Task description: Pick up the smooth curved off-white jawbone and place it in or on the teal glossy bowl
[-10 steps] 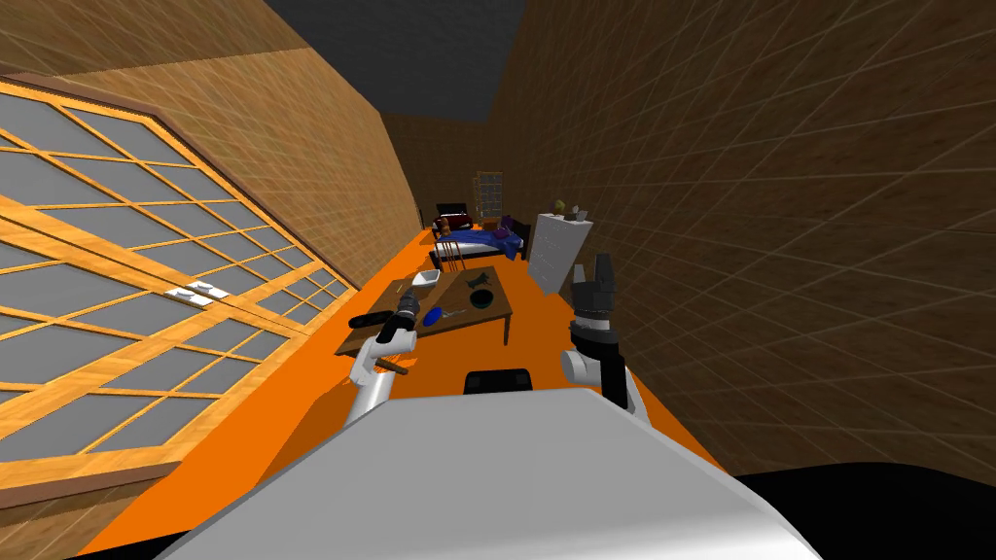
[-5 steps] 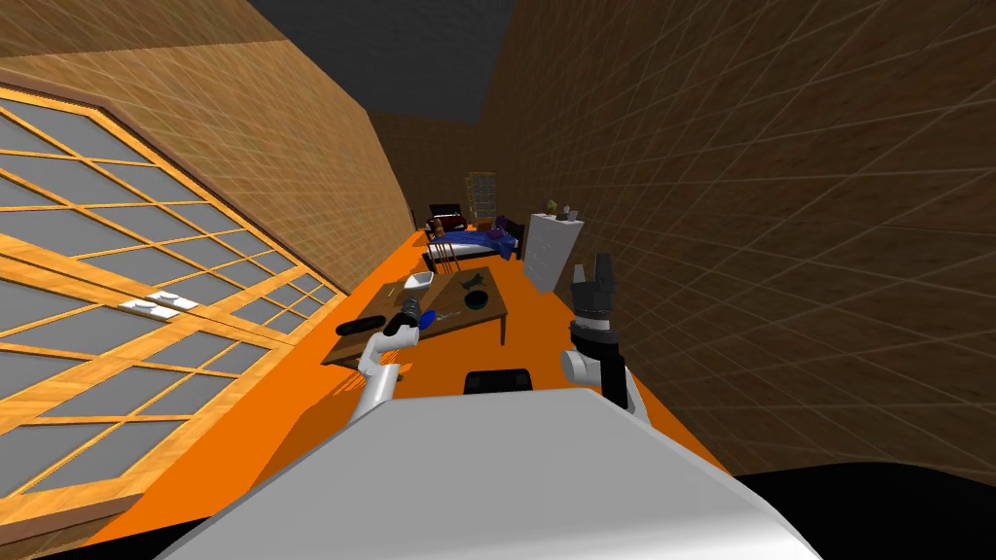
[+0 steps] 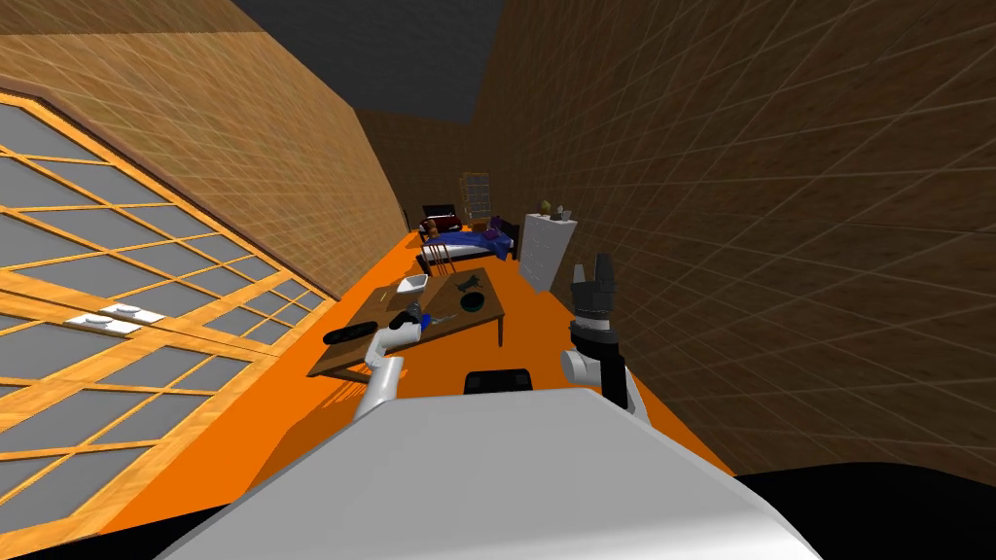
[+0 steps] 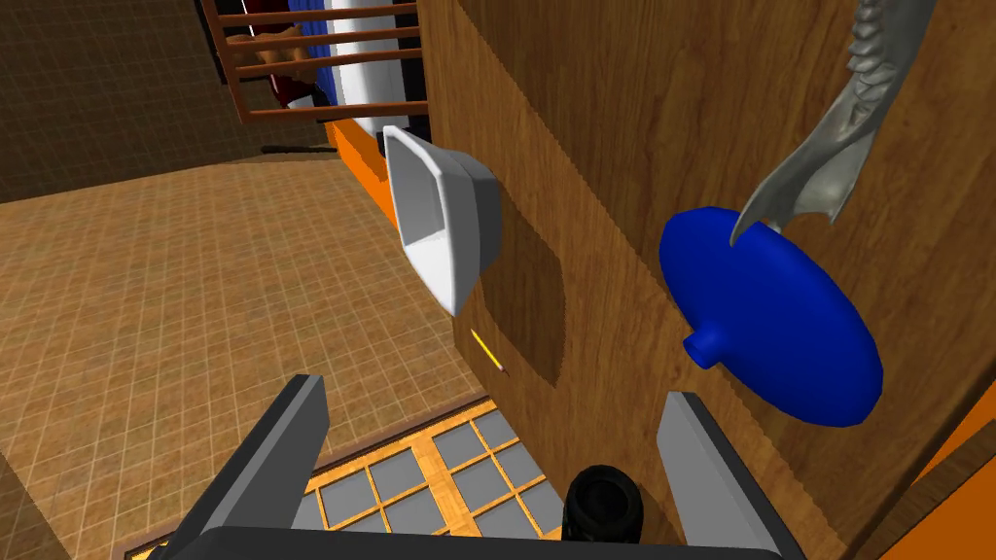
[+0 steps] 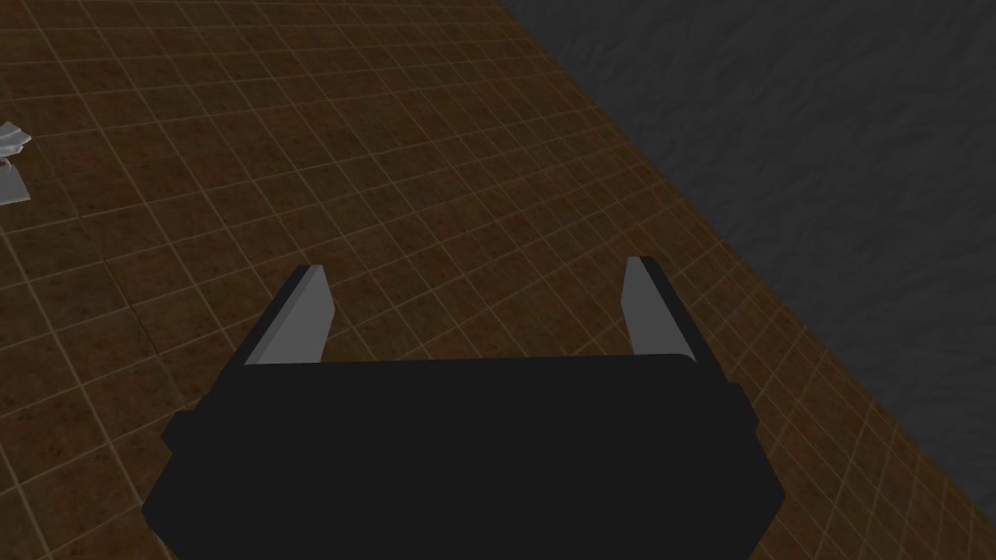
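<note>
The wooden table (image 4: 603, 117) carries a blue flask (image 4: 778, 321), a white tray (image 4: 443, 219), the grey-white jawbone (image 4: 841, 146) whose pointed end touches the flask's rim, and a pencil (image 4: 486, 352) by the tray. A dark bowl (image 3: 473, 301) sits farther along the tabletop. The left gripper (image 4: 494, 391) hangs over the table's edge, fingers wide apart and empty, and the right gripper (image 5: 475, 267), raised at my right side, is equally wide.

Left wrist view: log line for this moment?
left gripper open, empty, over table | jawbone on table, end at blue flask | right gripper open, raised
</note>
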